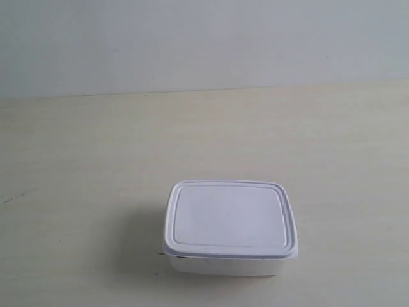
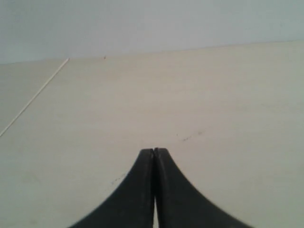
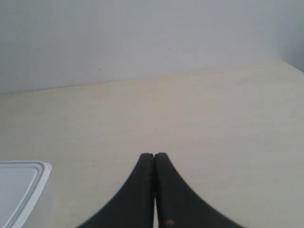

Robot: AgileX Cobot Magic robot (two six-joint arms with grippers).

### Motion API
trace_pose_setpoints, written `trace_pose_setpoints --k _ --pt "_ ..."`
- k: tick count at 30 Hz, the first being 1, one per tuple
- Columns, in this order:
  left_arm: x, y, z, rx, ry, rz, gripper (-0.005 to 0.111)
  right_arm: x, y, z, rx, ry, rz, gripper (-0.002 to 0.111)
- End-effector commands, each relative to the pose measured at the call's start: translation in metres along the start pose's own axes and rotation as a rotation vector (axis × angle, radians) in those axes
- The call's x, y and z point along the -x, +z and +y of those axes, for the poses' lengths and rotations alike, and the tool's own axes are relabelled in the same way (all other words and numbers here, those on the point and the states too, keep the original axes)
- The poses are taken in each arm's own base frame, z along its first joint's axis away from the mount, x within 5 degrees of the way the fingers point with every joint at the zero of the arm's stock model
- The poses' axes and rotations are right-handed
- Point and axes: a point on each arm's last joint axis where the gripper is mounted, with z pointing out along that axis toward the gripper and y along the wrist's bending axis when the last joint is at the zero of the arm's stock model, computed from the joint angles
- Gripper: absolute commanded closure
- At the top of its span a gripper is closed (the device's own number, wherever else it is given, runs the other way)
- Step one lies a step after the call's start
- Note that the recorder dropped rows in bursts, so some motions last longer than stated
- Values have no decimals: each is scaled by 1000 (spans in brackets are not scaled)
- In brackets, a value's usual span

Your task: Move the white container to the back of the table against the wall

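Two big surfaces fill every view. The table [image 1: 77, 160] is pale beige wood grain. The wall [image 1: 192, 38] is plain grey-white and meets the table's far edge along a straight line.

The white container [image 1: 230, 224] sits upright on the near part of the table in the exterior view, a bit to the view's right of centre. It is well apart from the wall, with a wide band of bare table between them. Its lid [image 1: 227, 214] is on, flat with a raised rim and rounded corners. A soft shadow [image 1: 137, 246] falls on the table on the view's left side of the box.

The right wrist view catches one corner of the container [image 3: 19, 190] at the picture edge, apart from the right gripper [image 3: 154, 155]. This gripper's black fingers are clenched tip to tip with nothing between them, pointing toward the wall.

The left gripper [image 2: 155, 151] is also clenched tight, empty, over bare table. Cannot tell whether either gripper touches the tabletop.

In the left wrist view a thin pale line [image 2: 33, 102] runs diagonally across the table up to the wall. Faint dark scuff marks [image 2: 190, 137] lie just past the fingertips.
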Motion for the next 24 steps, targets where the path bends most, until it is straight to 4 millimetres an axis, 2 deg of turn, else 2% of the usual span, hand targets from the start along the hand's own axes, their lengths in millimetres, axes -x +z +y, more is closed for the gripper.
trace_pose_setpoints --k 1,4,11,17,24 --pt "16 -2 0 4 9 -189 107 5 0 -1 -18 -2 -71 108" --pt "26 -4 0 4 9 -295 107 12 -1 -3 -28 19 -148 108" --pt "38 -9 0 3 9 -436 107 31 -6 -7 -42 237 -367 108" --pt "39 -9 0 3 9 -454 107 39 -11 -15 -18 634 -508 108" --pt "41 -10 0 -6 -17 -479 107 40 -11 -15 -13 657 -513 108"
